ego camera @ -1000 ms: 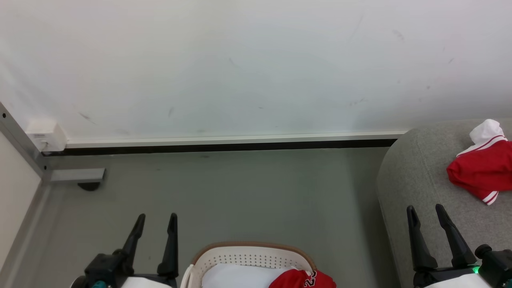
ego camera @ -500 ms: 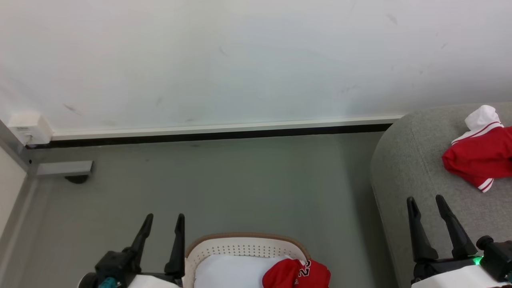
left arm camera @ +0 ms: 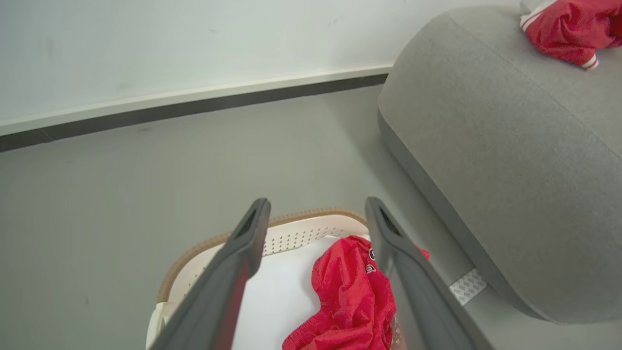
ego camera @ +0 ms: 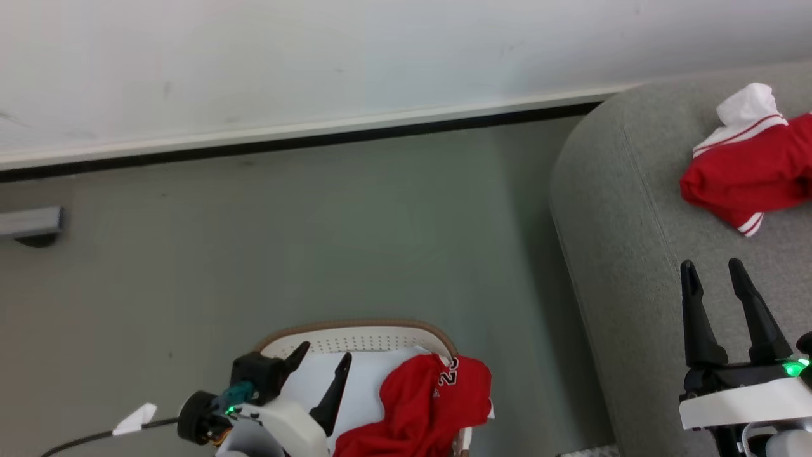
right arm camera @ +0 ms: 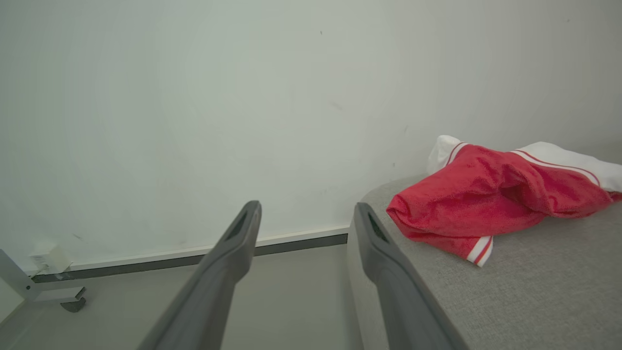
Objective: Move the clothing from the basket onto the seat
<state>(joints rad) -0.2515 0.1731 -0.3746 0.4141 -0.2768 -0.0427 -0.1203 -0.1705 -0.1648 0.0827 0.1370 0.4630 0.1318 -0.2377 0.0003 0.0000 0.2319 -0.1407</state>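
The cream basket point(ego camera: 355, 327) with its brown rim stands on the floor at the bottom centre. A red jersey marked "23" point(ego camera: 425, 400) lies in it, draped over its right edge, on top of white cloth point(ego camera: 368, 381). My left gripper point(ego camera: 325, 352) is open above the basket's left half, just left of the jersey and apart from it. In the left wrist view, the basket point(left arm camera: 301, 216) and jersey point(left arm camera: 350, 291) lie between the spread fingers. My right gripper point(ego camera: 711, 263) stands open over the grey seat point(ego camera: 634, 222). A second red garment point(ego camera: 748, 165) rests on the seat.
A white wall with a dark baseboard point(ego camera: 317, 136) runs behind the grey floor. A grey metal leg with a dark foot point(ego camera: 28, 222) sticks out at the far left. The seat's rounded end point(left arm camera: 510, 170) rises right of the basket, with a patterned patch point(left arm camera: 466, 287) at its base.
The head camera has tilted down, shifting the whole picture. My left gripper has swung from beside the basket to over it, now angled to the right. The right gripper stays open above the seat.
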